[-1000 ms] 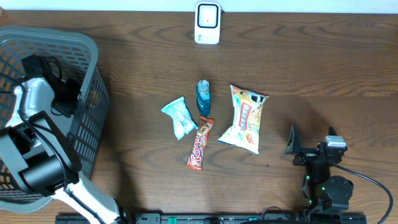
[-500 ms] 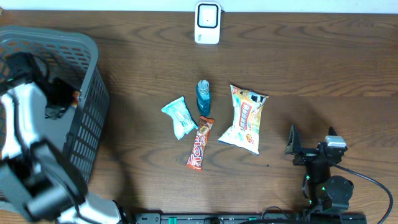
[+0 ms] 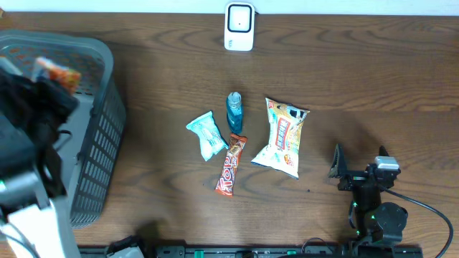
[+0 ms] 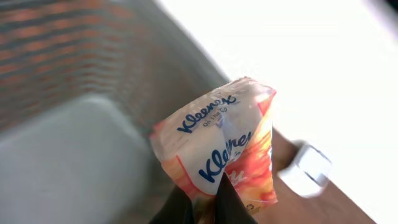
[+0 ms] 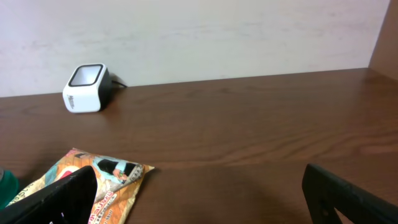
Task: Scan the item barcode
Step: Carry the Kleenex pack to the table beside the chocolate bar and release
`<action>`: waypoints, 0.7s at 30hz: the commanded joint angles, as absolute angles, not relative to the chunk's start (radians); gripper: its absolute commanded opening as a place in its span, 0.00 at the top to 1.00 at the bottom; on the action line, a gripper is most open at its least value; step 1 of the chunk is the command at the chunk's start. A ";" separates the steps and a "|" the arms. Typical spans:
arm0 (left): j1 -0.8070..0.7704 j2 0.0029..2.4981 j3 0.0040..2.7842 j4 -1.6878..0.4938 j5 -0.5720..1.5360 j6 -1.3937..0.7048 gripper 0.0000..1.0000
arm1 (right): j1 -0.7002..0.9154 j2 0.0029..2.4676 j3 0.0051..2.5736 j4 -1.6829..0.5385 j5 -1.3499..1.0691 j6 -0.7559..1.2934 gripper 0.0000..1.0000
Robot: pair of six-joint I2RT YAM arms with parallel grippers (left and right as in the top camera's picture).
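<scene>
Left gripper [image 4: 204,203] pinches crumpled orange-white Kleenex pack [image 4: 214,146].

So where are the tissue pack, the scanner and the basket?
tissue pack [image 4: 214,146]: left wrist view, its printed front.
scanner [image 3: 239,21]: overhead view, its top face.
basket [image 3: 100,143]: overhead view, its mesh side wall.

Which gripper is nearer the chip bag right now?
Right. The right gripper stands open just right of the chip bag, slightly nearer the front edge. The left gripper is far off to its left, above the basket, shut on a tissue pack.
</scene>
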State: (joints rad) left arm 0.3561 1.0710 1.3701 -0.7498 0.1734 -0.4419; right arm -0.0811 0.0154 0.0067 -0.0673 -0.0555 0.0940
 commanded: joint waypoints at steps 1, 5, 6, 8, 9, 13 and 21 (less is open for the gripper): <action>0.159 1.016 1.378 -0.759 0.197 -0.439 0.93 | -0.084 0.012 0.006 -0.071 -0.054 0.088 0.01; -0.058 1.040 1.375 -0.818 0.171 -0.413 0.93 | -0.084 0.012 0.006 -0.071 -0.054 0.088 0.01; -0.104 1.051 1.370 -0.837 0.155 -0.413 0.93 | -0.084 0.012 0.006 -0.071 -0.054 0.088 0.01; -0.198 1.078 1.351 -0.876 0.120 -0.414 0.93 | -0.084 0.012 0.006 -0.071 -0.054 0.088 0.01; -0.237 1.091 1.341 -0.893 0.110 -0.414 0.93 | -0.084 0.012 0.006 -0.071 -0.054 0.088 0.01; -0.391 1.156 1.282 -0.925 0.081 -0.493 0.93 | -0.084 0.012 0.006 -0.071 -0.054 0.088 0.01; -0.635 1.275 1.129 -0.828 0.081 -0.646 0.93 | -0.084 0.012 0.006 -0.071 -0.054 0.088 0.01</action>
State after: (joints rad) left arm -0.5629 1.2446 1.1709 -0.8433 0.0978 -0.5591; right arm -0.0811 0.0154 0.0067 -0.0673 -0.0555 0.0944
